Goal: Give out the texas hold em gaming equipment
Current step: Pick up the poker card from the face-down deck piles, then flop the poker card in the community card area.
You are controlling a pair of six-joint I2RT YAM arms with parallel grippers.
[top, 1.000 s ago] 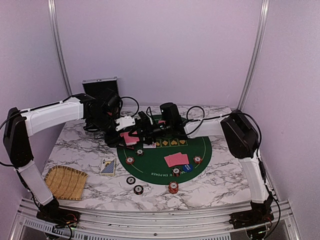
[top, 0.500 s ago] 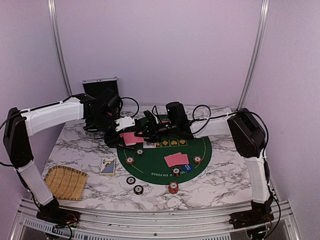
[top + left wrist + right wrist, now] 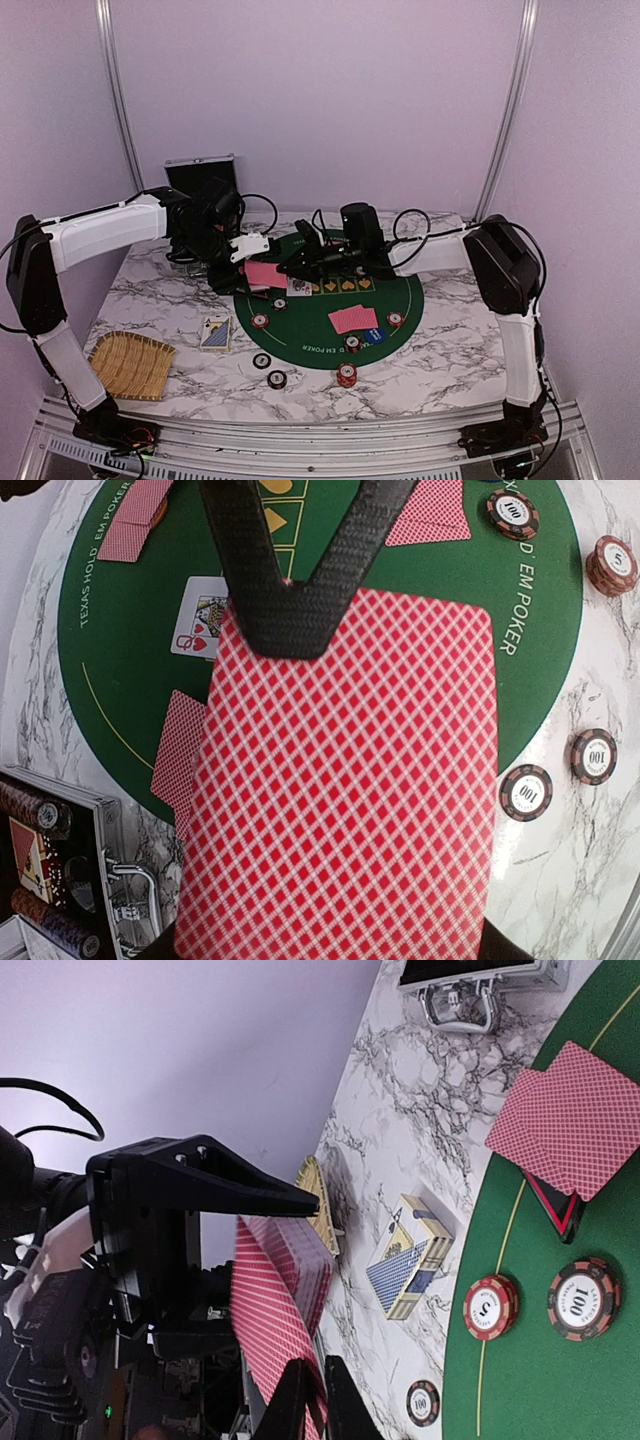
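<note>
Red deck up top: clamped in left gripper over the far-left edge of the mat, with right gripper touching its top card. Left wrist: filling the frame, pinned under a black finger, chips on marble off to the side. Right wrist: fingers nearly together, nipping the end of a top card slid partway off the deck.

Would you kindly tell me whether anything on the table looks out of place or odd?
One card lies face up on the green mat, apparently a queen of hearts, while the other dealt cards lie red back up. Nothing looks spilled or damaged.
</note>
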